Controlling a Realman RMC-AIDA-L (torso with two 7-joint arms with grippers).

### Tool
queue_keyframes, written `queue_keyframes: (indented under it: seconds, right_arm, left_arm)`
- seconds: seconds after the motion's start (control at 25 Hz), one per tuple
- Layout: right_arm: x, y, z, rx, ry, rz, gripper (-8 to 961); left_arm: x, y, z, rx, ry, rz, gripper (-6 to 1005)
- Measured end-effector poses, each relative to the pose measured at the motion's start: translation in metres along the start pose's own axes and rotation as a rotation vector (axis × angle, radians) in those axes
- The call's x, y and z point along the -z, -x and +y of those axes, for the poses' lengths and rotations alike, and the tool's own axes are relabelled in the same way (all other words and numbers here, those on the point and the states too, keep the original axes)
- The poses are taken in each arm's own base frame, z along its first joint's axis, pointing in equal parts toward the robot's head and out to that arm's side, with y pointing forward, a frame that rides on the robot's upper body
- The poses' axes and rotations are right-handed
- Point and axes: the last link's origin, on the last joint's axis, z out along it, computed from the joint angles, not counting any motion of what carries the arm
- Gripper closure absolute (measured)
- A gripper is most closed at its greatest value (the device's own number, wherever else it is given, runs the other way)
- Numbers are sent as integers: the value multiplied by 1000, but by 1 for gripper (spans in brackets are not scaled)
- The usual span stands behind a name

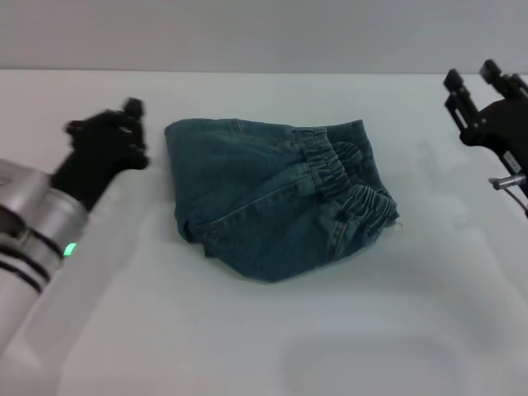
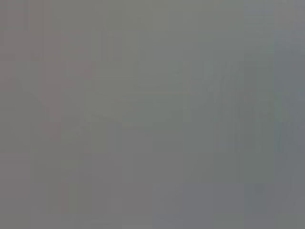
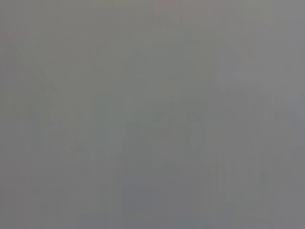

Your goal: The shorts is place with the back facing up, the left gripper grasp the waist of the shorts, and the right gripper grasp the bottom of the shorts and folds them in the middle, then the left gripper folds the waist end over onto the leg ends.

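Observation:
The faded blue denim shorts point(image 1: 247, 206) lie folded into a compact bundle in the middle of the white table. The ruffled elastic waist point(image 1: 342, 186) rests on top of the bundle, on its right side. The leg ends are hidden under the fold. My left gripper point(image 1: 103, 120) hovers to the left of the shorts, closed and holding nothing, apart from the cloth. At the far right edge of the head view my right gripper point(image 1: 472, 78) is open and empty, well away from the shorts. Both wrist views show only blank grey.
The white table point(image 1: 247, 346) spreads around the shorts, with bare surface in front and on both sides. A pale wall runs along the table's far edge.

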Motion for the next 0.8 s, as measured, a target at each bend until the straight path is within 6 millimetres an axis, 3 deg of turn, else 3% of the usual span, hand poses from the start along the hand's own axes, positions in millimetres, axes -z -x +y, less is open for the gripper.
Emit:
queue_keyframes:
  seconds: [0.12, 0.36, 0.48, 0.52, 0.56, 0.8]
  right_arm:
    - [5, 4, -6, 30, -46, -41, 460]
    - [21, 9, -29, 6, -174, -84, 363]
    - [40, 8, -51, -21, -299, -102, 312]
    - [58, 6, -66, -26, -386, -124, 294]
    - [58, 6, -66, -26, -386, -124, 277]
    - [107, 6, -88, 52, -567, -198, 209]
  left_arm:
    - [12, 2, -18, -16, -91, 12, 993]
    - [37, 6, -42, 18, -228, 35, 764]
    - [42, 8, -47, 32, -264, 31, 665]
    - [42, 8, -47, 32, -264, 31, 632]
    - [43, 9, -48, 34, -270, 30, 599]
    - [54, 14, -59, 57, -336, 17, 412]
